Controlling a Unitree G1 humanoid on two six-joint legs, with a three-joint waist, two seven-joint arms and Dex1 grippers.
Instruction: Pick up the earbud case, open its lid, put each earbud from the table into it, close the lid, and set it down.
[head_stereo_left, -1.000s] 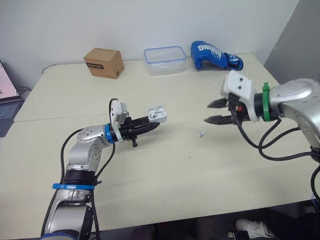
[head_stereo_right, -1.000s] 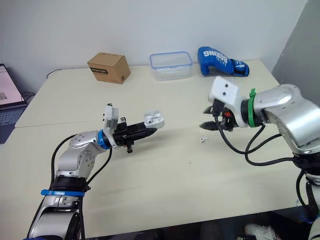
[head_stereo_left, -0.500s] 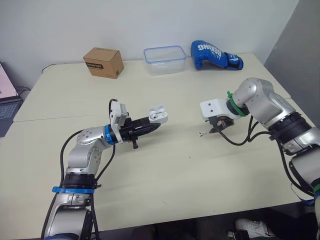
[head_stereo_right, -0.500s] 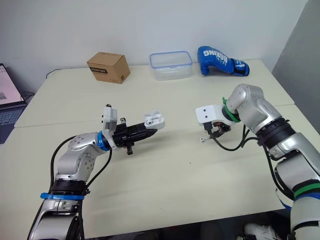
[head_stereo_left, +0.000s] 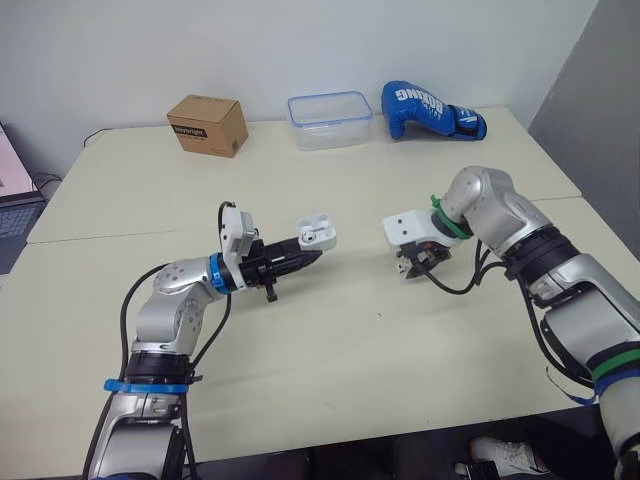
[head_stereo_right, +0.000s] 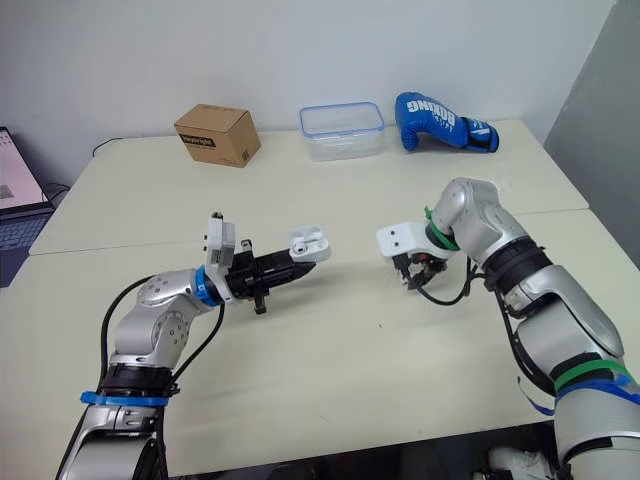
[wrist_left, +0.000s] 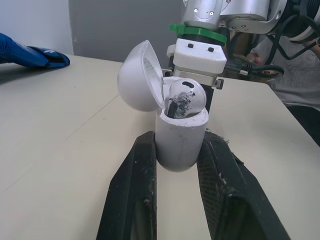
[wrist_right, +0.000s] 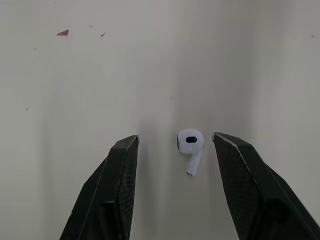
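Small white plastic earbud (wrist_right: 190, 149) flat on pale table (wrist_right: 50, 75), between spread fingers of right gripper (wrist_right: 175, 137), stem along them; lid-open white earbud case (wrist_left: 180, 145) clamped in left gripper (wrist_left: 178, 137), well apart from earbud.

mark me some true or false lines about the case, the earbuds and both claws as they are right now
1. The left claw grips the earbud case with its lid swung open. True.
2. The case holds nothing. False: a seated earbud sits in it.
3. The right claw is shut on an earbud. False: it is open, and the loose earbud lies on the table between its fingers.
4. A blue boxing glove lies at the table's far edge. True.
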